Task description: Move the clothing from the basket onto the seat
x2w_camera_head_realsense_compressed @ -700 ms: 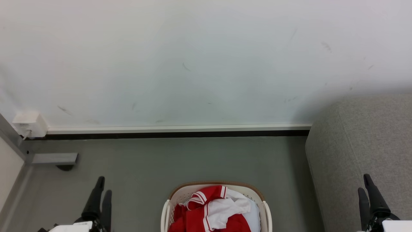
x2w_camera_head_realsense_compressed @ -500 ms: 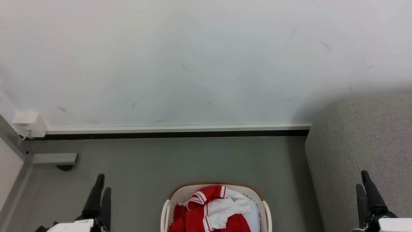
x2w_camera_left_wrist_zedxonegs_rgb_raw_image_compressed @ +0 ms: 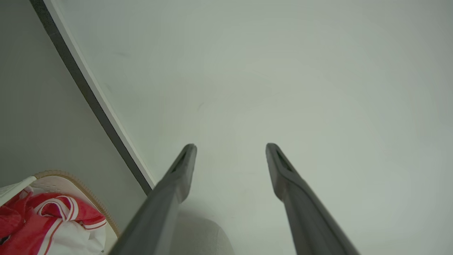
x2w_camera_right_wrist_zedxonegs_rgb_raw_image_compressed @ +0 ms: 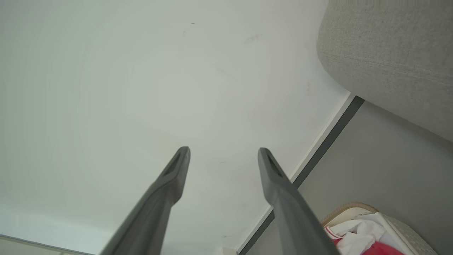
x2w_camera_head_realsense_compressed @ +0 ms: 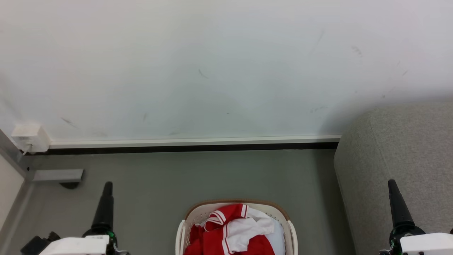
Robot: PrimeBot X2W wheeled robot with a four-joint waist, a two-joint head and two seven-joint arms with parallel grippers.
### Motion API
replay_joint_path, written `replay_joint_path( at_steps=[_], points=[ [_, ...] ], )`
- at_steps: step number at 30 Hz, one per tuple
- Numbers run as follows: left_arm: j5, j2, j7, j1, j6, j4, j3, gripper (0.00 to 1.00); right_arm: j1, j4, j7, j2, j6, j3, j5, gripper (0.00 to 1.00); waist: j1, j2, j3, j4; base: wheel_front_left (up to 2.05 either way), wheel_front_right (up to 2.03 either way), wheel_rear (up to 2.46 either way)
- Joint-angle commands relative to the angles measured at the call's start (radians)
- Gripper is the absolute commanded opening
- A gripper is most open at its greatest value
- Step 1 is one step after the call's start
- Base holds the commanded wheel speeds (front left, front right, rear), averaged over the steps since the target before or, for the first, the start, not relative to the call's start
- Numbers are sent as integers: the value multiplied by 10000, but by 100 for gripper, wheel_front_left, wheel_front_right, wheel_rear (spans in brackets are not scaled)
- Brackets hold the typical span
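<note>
Rising a little and rolling edge-on, my left end effector [x2w_camera_head_realsense_compressed: 107, 185] and right end effector [x2w_camera_head_realsense_compressed: 392, 183] are gaping open, empty; the clothing [x2w_camera_head_realsense_compressed: 230, 233] is lying in the basket [x2w_camera_head_realsense_compressed: 198, 211], near the seat [x2w_camera_head_realsense_compressed: 407, 148].

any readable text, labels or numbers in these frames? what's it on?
None legible.
Small white wall box: any print is too small to read.
Clothing, basket, seat: no lettering visible.
Wall: dark scuff marks, not writing.
</note>
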Motion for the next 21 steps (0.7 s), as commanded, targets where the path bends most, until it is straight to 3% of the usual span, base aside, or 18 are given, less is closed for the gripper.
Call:
replay_joint_path(
  at_steps=[1,11,21],
  points=[
    [506,77,-111,-253,-35,-249,12,100,-251,-196,-127,-117,-4,104,-482,100,0,0,-8,-6,0,0,0],
    [3289,90,-499,-147,-8,-602,-142,100,-224,-378,-516,-141,-5,327,-2766,100,0,0,-45,-1,0,0,0],
    [5925,116,-843,-101,551,-580,-535,100,-252,-489,-860,-361,-6,940,-4860,100,0,0,-75,7,0,0,0]
  ],
)
